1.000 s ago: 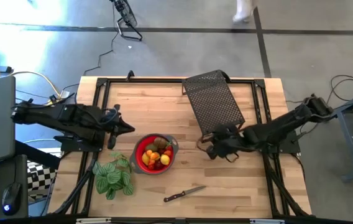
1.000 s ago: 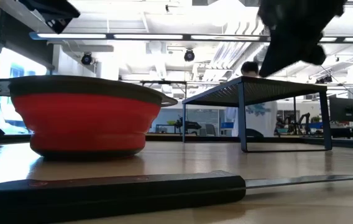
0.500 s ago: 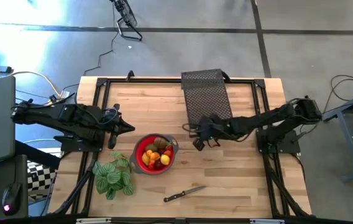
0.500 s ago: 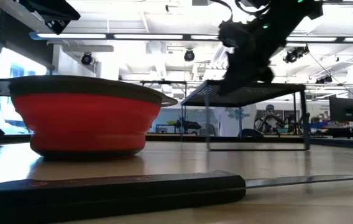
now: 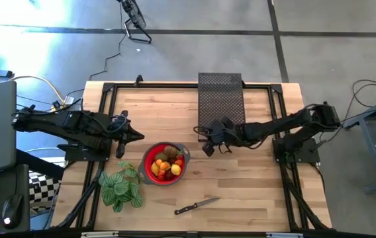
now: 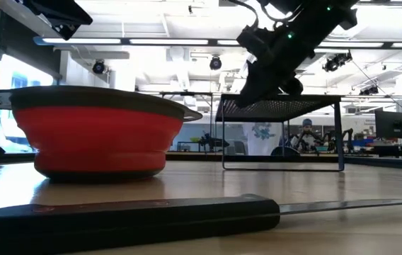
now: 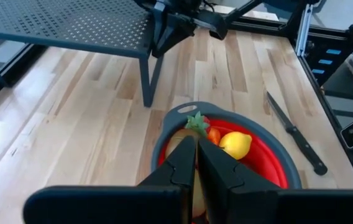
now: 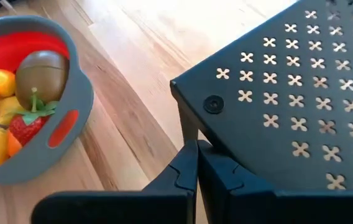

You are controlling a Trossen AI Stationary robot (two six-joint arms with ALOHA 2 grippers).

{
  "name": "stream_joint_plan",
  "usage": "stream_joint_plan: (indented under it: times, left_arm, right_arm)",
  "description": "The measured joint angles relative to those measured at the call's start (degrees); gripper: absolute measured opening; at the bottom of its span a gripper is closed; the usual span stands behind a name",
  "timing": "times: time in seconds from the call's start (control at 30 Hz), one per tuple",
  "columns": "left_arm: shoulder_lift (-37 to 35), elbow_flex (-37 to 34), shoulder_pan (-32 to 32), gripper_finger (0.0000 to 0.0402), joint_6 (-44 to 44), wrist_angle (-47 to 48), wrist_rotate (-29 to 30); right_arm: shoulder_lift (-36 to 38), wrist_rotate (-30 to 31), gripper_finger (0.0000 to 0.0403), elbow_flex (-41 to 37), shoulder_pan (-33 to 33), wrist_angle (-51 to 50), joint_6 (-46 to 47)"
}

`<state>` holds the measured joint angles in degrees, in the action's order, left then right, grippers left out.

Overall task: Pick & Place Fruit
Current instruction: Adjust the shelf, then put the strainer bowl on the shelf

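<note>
Two arms: both over the tabletop (image 5: 254,185).
Fruit (image 5: 166,162): piled in the red bowl (image 5: 149,173), between plant (image 5: 120,188) and knife (image 5: 196,206).
Left gripper (image 5: 139,136): jaws closed, empty, held well above the bowl's rim, off to one side.
Right gripper (image 5: 206,137): jaws closed at the near corner of the black mesh rack (image 5: 221,99); whether they pinch it is unclear.

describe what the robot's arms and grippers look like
Both arms are matte black, built of jointed segments with thin black cables looped near the wrists. The left gripper and right gripper each end in two flat, dark, angular fingers, stepped along the inner edge. No markings show.
</note>
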<state>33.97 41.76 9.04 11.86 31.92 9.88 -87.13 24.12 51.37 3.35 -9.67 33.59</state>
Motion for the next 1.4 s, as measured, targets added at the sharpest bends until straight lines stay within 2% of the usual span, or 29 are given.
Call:
stream_joint_plan:
  times: [0.27,0.43,0.63,0.8,0.93,1.13,1.27,1.4]
  left_arm:
    - [0.05,0.02,-0.02,0.0015,0.09,2.06,-2.91]
    - [0.32,0.02,-0.02,0.0015,0.94,6.61,-3.43]
    - [0.58,0.02,-0.02,0.0015,10.79,13.26,-7.91]
    - [1.12,0.02,-0.02,0.0015,18.81,13.64,-9.57]
    - [1.55,0.02,-0.02,0.0015,21.62,13.64,-11.48]
    - [3.84,0.02,0.00,0.0007,33.05,13.26,-18.79]
    - [5.74,0.02,0.02,0.0003,34.22,11.43,-19.83]
    - [7.52,0.04,0.00,0.0001,30.46,10.83,-19.83]
  right_arm:
    - [2.14,1.81,0.0003,0.13,7.79,6.54,6.58]
    - [2.10,2.90,0.0003,0.02,12.93,6.10,12.87]
    - [1.74,7.49,0.0003,0.02,18.66,6.11,19.79]
    - [-0.66,8.84,0.0003,0.07,19.98,8.02,23.19]
    - [-3.66,9.20,0.0003,0.09,19.98,11.34,23.31]
    - [-8.43,11.83,0.0003,0.09,19.65,16.69,23.70]
    - [-10.56,16.15,0.0003,0.09,19.48,16.80,27.33]
    - [-11.88,17.56,0.0003,0.09,19.54,17.50,30.48]
